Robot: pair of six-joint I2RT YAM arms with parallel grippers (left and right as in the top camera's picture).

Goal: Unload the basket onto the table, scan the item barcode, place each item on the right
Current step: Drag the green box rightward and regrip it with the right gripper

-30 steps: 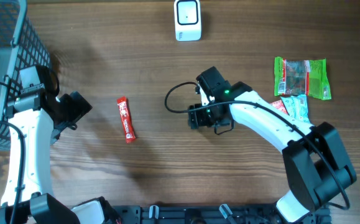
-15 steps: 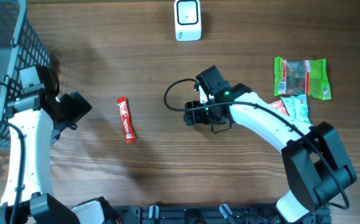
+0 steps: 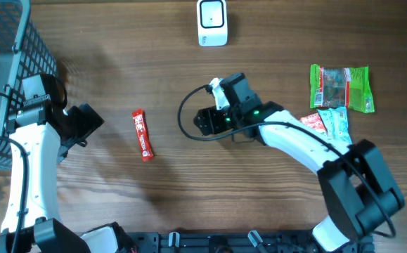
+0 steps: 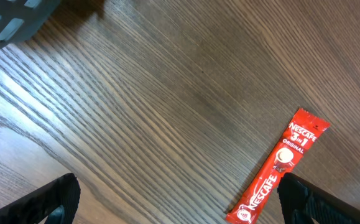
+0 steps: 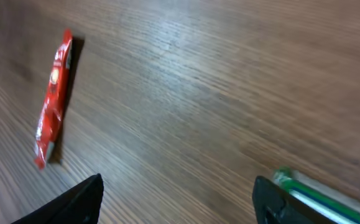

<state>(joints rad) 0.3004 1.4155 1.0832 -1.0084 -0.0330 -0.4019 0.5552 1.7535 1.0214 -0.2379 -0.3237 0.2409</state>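
**Fault Risks: Sachet Pickup and Scan**

Locate the red coffee sachet [image 3: 142, 135] flat on the table [image 3: 119, 56], between the two arms and well apart from the scanner [image 3: 211, 22] at the far edge. Note the right gripper [image 3: 202, 121] near the sachet, fingers spread wide with nothing between them. Note the left gripper [image 3: 84, 125] likewise fully spread and empty, near the basket [image 3: 6, 49].

Expect a failed pinch as the likeliest fault: thin, flat against the wood, little edge to catch, so likely to skid or spin under a fingertip instead of lifting. Approach square across the narrow width.

Avoid closing over the barcode. Cannot tell from these views where the code is printed, with the branded face up. Allow for a limp sachet drooping once lifted — enough to tilt the code away from the scanner window.

Watch the cable loop [image 3: 180, 116] by the right wrist for snagging. Keep clear of the snack packets [image 3: 339, 88] on the right.
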